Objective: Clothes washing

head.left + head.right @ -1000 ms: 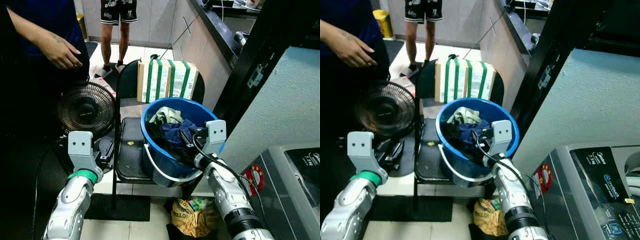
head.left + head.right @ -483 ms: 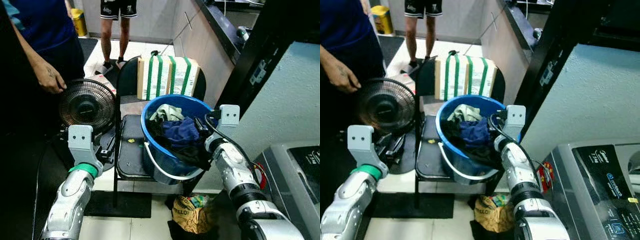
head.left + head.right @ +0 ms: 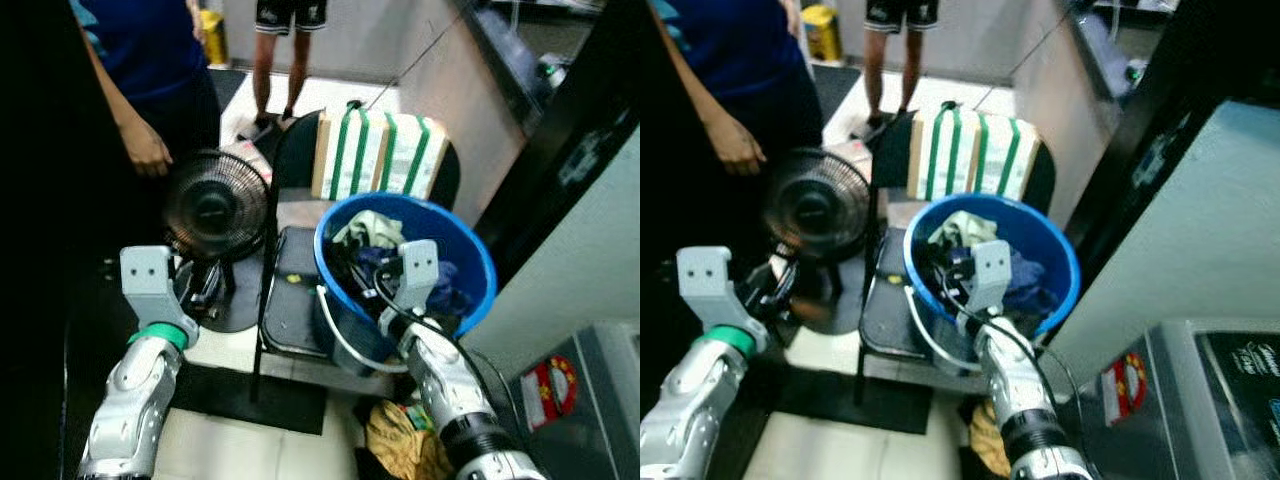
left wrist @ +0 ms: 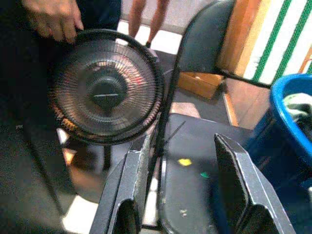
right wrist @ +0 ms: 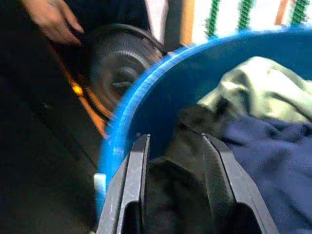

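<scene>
We see bucket (image 3: 470, 262): glossy blue plastic | clothes (image 5: 273, 141): soft matt cloth, navy, pale green, black | fan (image 4: 106, 92): shiny wire grille | chair (image 3: 292, 300): matt black seat | box (image 3: 375, 158): cardboard, green stripes | right pincer (image 5: 173, 185): smooth matt black fingers | floor (image 3: 260, 440): glossy pale tile

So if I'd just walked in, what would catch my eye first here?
Probably the bright blue bucket heaped with clothes, sitting on a black chair in the middle. The robot's right tool reaches into it, fingers open over a dark garment. To the left stands a black fan beside a person's hand, with the left tool open and idle.
</scene>
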Controlling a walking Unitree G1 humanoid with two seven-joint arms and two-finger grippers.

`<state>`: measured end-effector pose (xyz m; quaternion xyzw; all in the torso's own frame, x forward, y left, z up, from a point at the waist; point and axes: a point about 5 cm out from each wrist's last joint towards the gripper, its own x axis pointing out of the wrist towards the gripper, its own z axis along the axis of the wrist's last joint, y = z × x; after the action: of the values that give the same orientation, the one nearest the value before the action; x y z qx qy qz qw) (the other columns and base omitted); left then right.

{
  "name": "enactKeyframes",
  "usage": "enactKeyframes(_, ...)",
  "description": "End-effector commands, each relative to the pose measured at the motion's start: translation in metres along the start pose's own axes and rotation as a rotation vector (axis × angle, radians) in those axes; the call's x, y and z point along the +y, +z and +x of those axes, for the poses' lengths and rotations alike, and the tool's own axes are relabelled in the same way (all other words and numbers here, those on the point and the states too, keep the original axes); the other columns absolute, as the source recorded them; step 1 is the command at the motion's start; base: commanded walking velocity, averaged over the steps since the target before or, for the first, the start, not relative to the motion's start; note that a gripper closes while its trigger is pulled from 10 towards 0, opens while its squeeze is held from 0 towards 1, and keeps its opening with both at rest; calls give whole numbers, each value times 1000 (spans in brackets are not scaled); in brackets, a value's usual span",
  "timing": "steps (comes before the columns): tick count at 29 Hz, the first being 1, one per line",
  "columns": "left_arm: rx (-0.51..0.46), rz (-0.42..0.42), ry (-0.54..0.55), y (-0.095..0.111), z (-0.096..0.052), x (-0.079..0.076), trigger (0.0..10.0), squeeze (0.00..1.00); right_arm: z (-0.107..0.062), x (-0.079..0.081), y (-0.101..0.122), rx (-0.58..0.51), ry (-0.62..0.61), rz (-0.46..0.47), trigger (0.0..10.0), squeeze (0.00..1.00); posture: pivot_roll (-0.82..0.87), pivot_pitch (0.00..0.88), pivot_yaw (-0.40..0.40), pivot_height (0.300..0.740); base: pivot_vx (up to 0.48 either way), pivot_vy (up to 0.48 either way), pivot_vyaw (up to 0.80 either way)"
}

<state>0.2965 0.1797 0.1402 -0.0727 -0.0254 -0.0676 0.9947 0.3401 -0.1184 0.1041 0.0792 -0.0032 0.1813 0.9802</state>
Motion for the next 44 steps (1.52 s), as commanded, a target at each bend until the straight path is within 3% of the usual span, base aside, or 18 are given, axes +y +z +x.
enactKeyframes(1, 12, -3, 1, -2, -1, 1, 10000, 0, -2, 0, 2, -10, 6, -2, 10000, 0, 70, 68, -34, 740, 356, 0, 0)
enactKeyframes(11, 8, -7, -5, 0, 0, 1, 10000, 0, -3, 1, 3, -3, -9, -7, 10000, 0, 74, 67, -34, 740, 343, 0, 0)
enactKeyframes(17, -6, -30, -5, 4, 1, 4, 10000, 0, -1, 0, 7, -21, -21, 13, 10000, 0, 78, 62, -33, 740, 0, 0, 0)
enactKeyframes(23, -26, -38, -39, 10, 2, 3, 10000, 0, 8, 2, 18, -59, -1, 86, 10000, 0, 79, 50, -31, 740, 0, 0, 0)
enactKeyframes(27, -26, -23, -61, 10, 2, 2, 10000, 0, 18, 4, 20, -22, 21, 18, 10000, 0, 79, 50, -31, 740, 0, 0, 0)
enactKeyframes(28, -20, -16, -71, 9, 3, 0, 10000, 0, 23, 1, 21, -7, 4, 7, 10000, 788, 78, 53, -31, 740, 0, 0, 0)
enactKeyframes(29, -20, -16, -71, 9, 3, 0, 10000, 0, 23, 1, 21, -7, 4, 7, 10000, 788, 78, 53, -31, 740, 0, 0, 0)
enactKeyframes(30, -16, -14, -78, 8, 3, -1, 10000, 0, 28, -4, 23, 8, -29, 7, 10000, 1000, 81, 53, -33, 740, 0, 0, 0)
enactKeyframes(33, -11, -13, -90, 7, 3, -3, 10000, 0, 34, -18, 31, 19, -127, 26, 10000, 1000, 85, 52, -39, 740, 0, 0, 0)
enactKeyframes(35, -11, -13, -90, 7, 3, -3, 10000, 0, 34, -18, 31, 19, -127, 26, 10000, 1000, 85, 52, -39, 740, 0, 0, 0)
enactKeyframes(40, -9, -9, -101, 7, 3, -5, 10000, 0, 35, -36, 43, 1, -203, 45, 10000, 1000, 88, 52, -43, 740, 0, 0, 0)
enactKeyframes(41, -7, -9, -104, 7, 3, -5, 10000, 0, 34, -37, 43, -3, -189, 43, 10000, 204, 88, 52, -43, 740, 0, 0, 0)
enactKeyframes(44, -6, -9, -106, 7, 3, -5, 10000, 0, 33, -37, 43, -6, -168, 40, 10000, 204, 91, 53, -47, 740, 0, 0, 0)
